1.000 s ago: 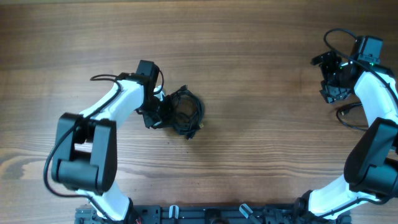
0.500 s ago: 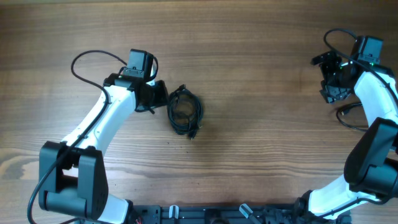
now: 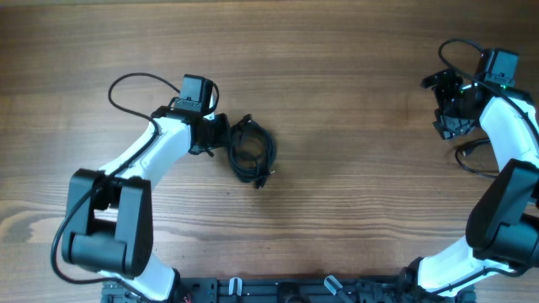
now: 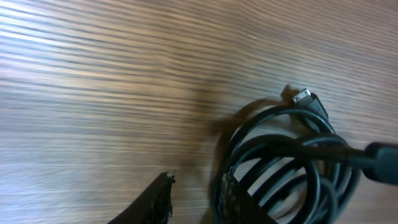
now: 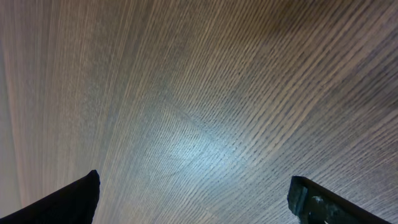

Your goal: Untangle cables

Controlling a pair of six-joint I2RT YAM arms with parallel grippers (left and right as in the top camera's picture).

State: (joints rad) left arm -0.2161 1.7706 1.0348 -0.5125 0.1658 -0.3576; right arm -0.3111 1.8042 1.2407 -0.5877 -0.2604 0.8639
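Since a second ago the left claw (image 3: 222, 136) has drawn back off the cable bundle (image 3: 251, 151), which lies just ahead of it, long axis crosswise. Its jaws stand slightly apart, empty. The right claw (image 3: 440, 106), wide open, is well apart.

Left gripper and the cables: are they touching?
Cannot tell. Overhead, the left gripper crowds the cables; the left wrist view shows no clear contact or gap.

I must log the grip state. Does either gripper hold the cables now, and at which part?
The right gripper is open and empty. The left gripper is at the edge of the cables; a grip cannot be told.
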